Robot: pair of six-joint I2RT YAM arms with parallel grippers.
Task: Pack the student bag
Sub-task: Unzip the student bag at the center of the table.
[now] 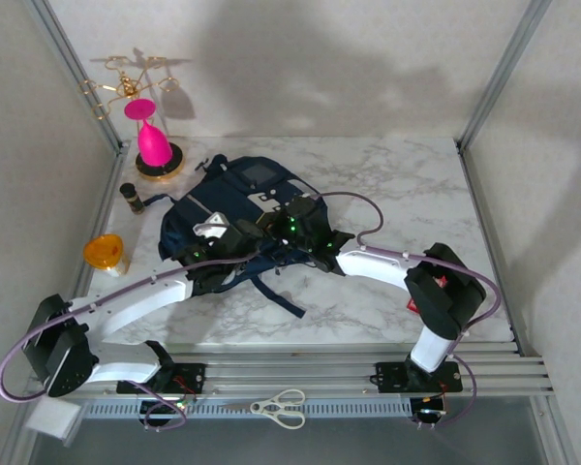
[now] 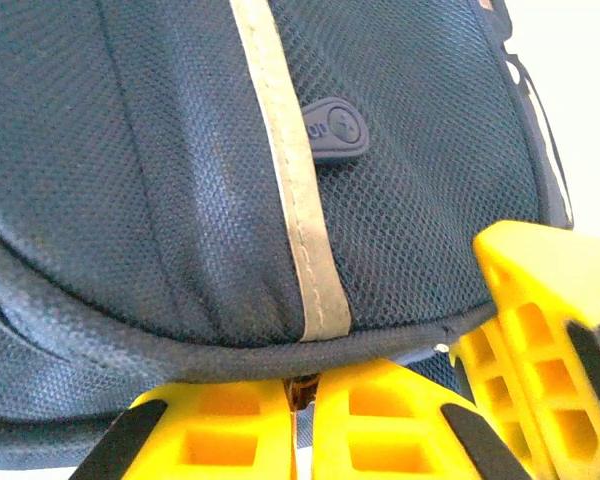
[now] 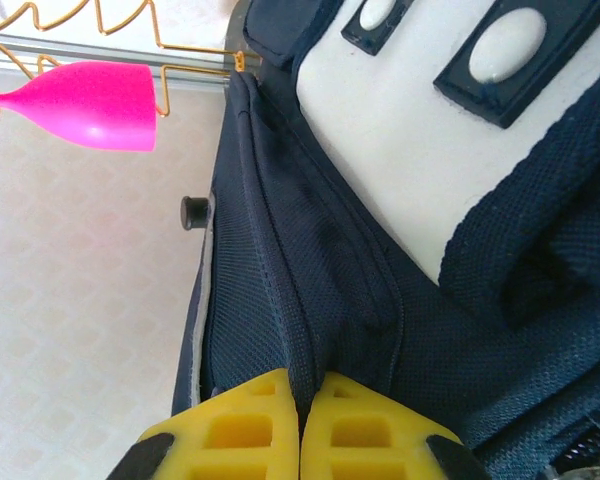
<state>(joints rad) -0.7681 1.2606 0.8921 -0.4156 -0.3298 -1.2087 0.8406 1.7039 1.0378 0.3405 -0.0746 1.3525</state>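
Top external view: the student bag (image 1: 242, 194) lies flat on the left half of the desk (image 1: 416, 184) with both arms bent over it. A pink glass (image 1: 153, 143) hangs on a gold rack at the far-left corner, near the bag, so dragging the bag that way could topple it. Left wrist view: the left pincer (image 2: 302, 390) is clenched on the bag's edge seam by its tips alone, a thin bite judged likely to slip under any pull. Right wrist view: the right pincer (image 3: 300, 405) is clenched on a fold of the bag's side fabric, and opposing pulls could lift the whole bag rather than open it.
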